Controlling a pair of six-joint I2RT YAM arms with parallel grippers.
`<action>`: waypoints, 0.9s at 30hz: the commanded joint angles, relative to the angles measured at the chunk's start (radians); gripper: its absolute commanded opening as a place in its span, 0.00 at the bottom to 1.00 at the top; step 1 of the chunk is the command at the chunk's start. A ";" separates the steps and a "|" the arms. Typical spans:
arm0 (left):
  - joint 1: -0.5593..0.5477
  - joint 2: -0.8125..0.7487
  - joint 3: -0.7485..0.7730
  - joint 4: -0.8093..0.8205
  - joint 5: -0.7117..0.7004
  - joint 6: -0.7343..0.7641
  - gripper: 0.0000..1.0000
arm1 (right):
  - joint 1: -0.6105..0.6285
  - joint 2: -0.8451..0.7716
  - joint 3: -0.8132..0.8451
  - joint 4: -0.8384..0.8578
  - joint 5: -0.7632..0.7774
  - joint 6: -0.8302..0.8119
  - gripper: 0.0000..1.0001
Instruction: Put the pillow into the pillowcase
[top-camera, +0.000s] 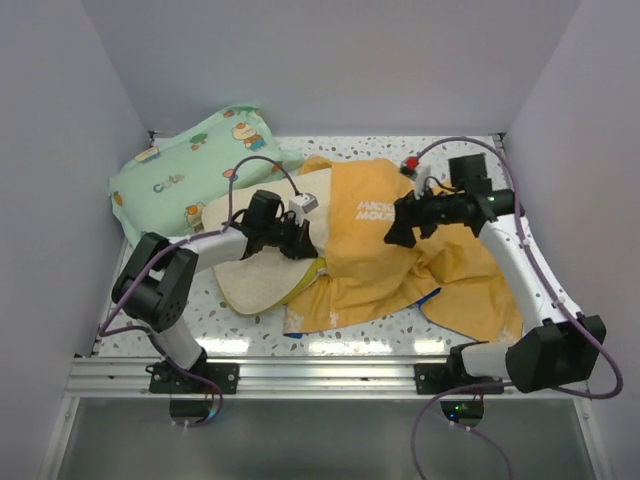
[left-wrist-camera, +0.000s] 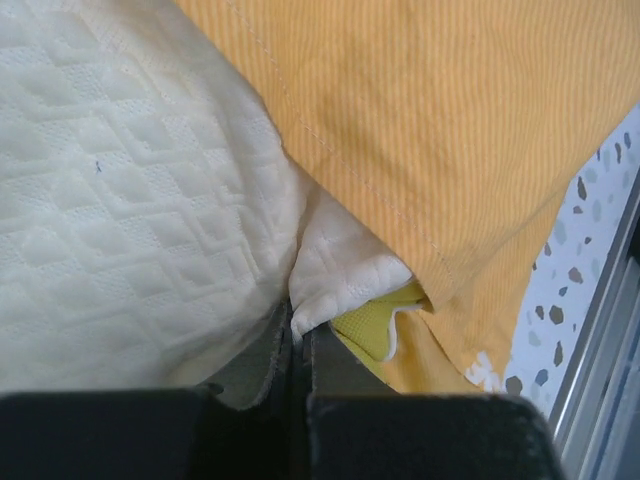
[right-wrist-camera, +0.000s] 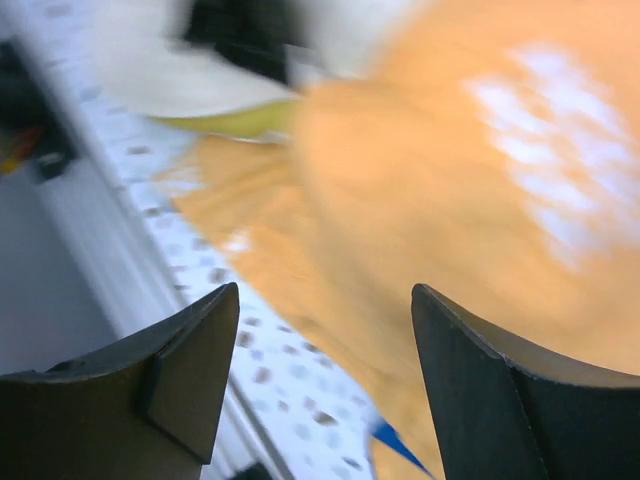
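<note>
The cream pillow (top-camera: 252, 280) lies left of centre, its right part under the orange-yellow pillowcase (top-camera: 385, 260). In the left wrist view the quilted pillow (left-wrist-camera: 130, 200) fills the left side, and its yellow-green edge (left-wrist-camera: 375, 322) shows beside the pillowcase (left-wrist-camera: 450, 130). My left gripper (top-camera: 298, 238) is shut on a fold of the pillow at the pillowcase's left edge; it also shows in the left wrist view (left-wrist-camera: 298, 335). My right gripper (top-camera: 398, 232) is open and empty above the pillowcase; in the blurred right wrist view (right-wrist-camera: 325, 310) the pillowcase (right-wrist-camera: 430, 200) lies below it.
A mint-green cartoon-print pillow (top-camera: 185, 170) lies at the back left against the wall. The speckled table (top-camera: 250, 325) has a metal rail (top-camera: 300, 375) at its near edge. White walls close in the left, back and right sides.
</note>
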 joint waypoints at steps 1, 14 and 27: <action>0.043 -0.044 -0.026 -0.139 -0.106 0.210 0.00 | -0.208 0.018 0.005 -0.203 0.202 -0.169 0.73; 0.051 -0.112 -0.092 -0.443 -0.060 0.757 0.00 | -0.479 0.581 0.094 0.038 0.641 -0.243 0.55; 0.020 -0.212 -0.021 -0.753 -0.012 1.077 0.47 | -0.470 0.881 0.674 -0.093 0.461 -0.244 0.71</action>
